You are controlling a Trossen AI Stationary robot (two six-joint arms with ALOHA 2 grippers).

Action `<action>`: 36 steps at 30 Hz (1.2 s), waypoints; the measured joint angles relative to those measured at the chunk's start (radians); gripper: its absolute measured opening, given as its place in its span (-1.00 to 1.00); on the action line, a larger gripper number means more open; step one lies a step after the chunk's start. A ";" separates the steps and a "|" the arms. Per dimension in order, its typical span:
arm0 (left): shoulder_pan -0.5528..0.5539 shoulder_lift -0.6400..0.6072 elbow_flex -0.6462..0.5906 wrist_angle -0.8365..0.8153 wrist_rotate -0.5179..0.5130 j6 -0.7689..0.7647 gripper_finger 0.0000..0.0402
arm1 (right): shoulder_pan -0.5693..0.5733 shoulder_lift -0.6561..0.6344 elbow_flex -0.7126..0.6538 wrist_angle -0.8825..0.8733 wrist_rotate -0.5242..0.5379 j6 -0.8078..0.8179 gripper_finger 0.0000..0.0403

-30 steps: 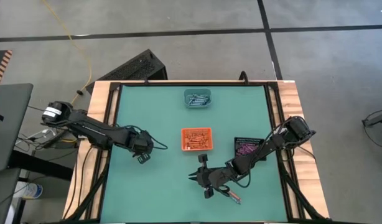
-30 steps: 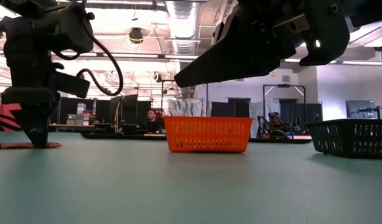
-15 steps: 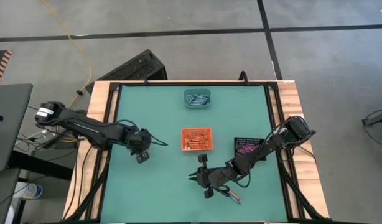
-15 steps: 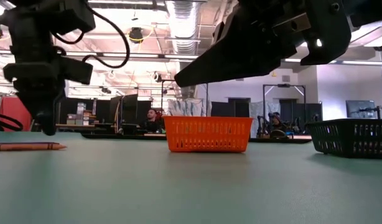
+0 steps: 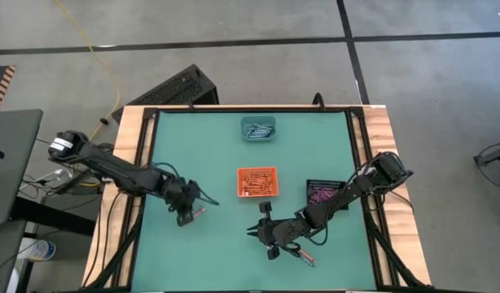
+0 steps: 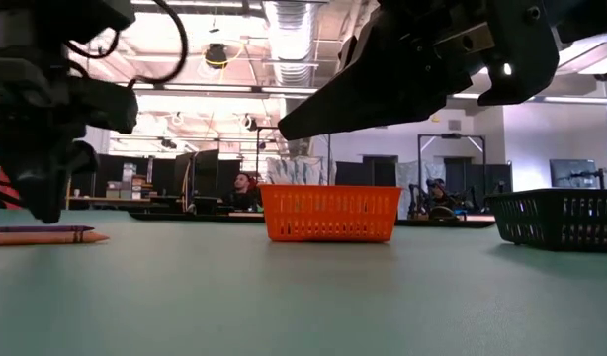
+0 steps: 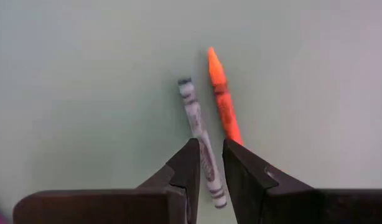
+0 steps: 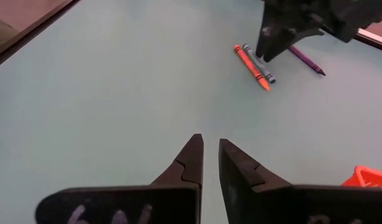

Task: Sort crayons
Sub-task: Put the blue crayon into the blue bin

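Note:
Three crayons lie flat on the green table, left of middle: a blue-grey crayon point(image 7: 194, 109), an orange crayon point(image 7: 223, 106) beside it, and a purple crayon point(image 8: 306, 60) a little apart. My left gripper point(image 5: 185, 218) points down over them, its fingers a narrow gap apart on either side of the blue-grey crayon's rear half point(image 7: 206, 155). My right gripper point(image 5: 252, 232) hovers near the front middle of the table, slightly open and empty. Its wrist view point(image 8: 209, 146) looks toward the crayons. My left gripper stands from above with one finger on each side of the blue-grey crayon point(image 7: 206, 155), the fingers lying across it. The crayon lies flat on the table. I cannot tell whether the fingers touch it.
An orange tray point(image 5: 256, 181) of orange crayons stands mid-table, a teal tray point(image 5: 258, 129) at the far middle and a black tray point(image 5: 322, 192) on the right. One more crayon point(image 5: 303, 259) lies beside my right arm near the front edge.
My left gripper has risen from the table and gone toward the near edge, over the crayons. My right arm has kept still.

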 joint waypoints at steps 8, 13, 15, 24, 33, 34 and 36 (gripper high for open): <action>-0.086 0.099 0.004 0.031 -0.027 -0.063 -0.71 | 0.000 0.000 0.000 0.002 0.000 0.000 -0.76; -0.112 0.146 0.008 0.036 -0.048 -0.062 -0.71 | 0.000 0.000 0.000 0.006 0.000 0.000 -0.76; -0.127 0.161 0.009 0.023 -0.073 -0.036 -0.71 | 0.000 0.000 0.000 0.006 0.000 0.000 -0.76; -0.210 0.186 0.003 0.003 -0.305 0.107 -0.78 | 0.000 0.000 0.000 0.006 0.000 0.000 -0.76; -0.180 0.191 0.074 0.001 -0.291 0.175 -0.97 | 0.000 0.000 0.000 0.004 0.001 0.000 -0.76; -0.166 0.190 0.100 -0.027 -0.310 0.215 -0.98 | 0.000 0.000 0.000 0.004 0.001 0.000 -0.76; -0.127 0.182 0.174 -0.081 -0.359 0.303 -0.98 | 0.000 0.000 0.000 0.004 0.001 0.000 -0.76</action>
